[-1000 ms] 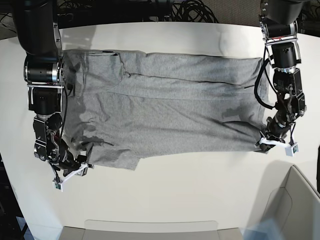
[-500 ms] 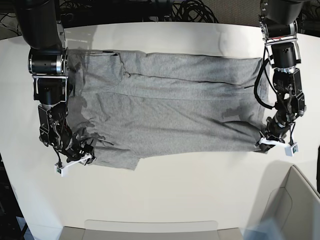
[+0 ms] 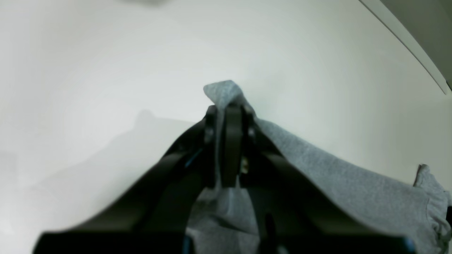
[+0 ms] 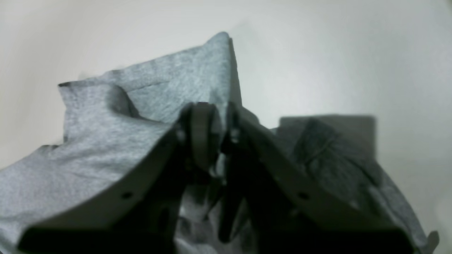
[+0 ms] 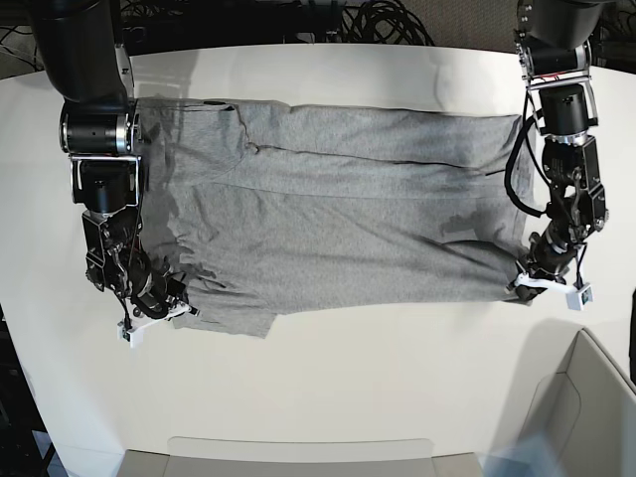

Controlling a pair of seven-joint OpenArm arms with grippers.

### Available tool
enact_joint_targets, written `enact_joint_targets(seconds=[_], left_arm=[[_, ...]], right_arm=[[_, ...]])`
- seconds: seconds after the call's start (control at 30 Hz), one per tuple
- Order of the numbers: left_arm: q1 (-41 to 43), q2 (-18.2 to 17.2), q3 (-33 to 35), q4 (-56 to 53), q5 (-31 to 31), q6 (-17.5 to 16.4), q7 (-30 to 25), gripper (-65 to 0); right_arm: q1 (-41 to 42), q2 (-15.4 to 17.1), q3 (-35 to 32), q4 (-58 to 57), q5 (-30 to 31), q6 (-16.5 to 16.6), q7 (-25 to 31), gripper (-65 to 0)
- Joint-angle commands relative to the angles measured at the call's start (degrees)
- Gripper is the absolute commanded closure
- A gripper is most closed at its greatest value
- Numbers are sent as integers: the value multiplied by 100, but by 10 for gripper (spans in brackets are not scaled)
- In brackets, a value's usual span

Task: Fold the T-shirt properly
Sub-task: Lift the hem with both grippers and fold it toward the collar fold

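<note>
The left gripper (image 3: 226, 116) has its jaws pressed together on a corner of the T-shirt (image 5: 328, 219), a tuft of grey cloth poking out past the tips toward 12 o'clock in its wrist view. The right gripper (image 4: 212, 120) likewise pinches a bunched fold, cloth standing up on both sides of the jaws.

In the base view these 2 grips sit at about 4 and 8 o'clock on the garment, both on its near edge. That probably readies a lift of the edge toward 12 o'clock.

The shirt lies spread, wrinkled, across the white table (image 5: 348, 378).
</note>
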State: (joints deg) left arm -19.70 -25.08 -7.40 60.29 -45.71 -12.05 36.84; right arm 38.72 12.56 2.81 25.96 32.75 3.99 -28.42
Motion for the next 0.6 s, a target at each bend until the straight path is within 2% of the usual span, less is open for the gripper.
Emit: enact_joint_targets(seconds=[0.0,0.23,0.37,0.57], left_arm=[[-144,-107,-12,111,-57,-47,-137,0],[-135,-107,-12,111,-66,-47,-137,0],[-135,-107,-29,111,-66,-47,-137,0],[-153,-107,-38,120,-66,-47,-128,0]], right_arm=[[238,50,-4,99,43,54,122,-29],[88,94,-830,987,43,10,-133,-26],[-105,190,-909,1620,43,1,-160,-8],[-202,243,-918,1813,43,1,-160,-3]])
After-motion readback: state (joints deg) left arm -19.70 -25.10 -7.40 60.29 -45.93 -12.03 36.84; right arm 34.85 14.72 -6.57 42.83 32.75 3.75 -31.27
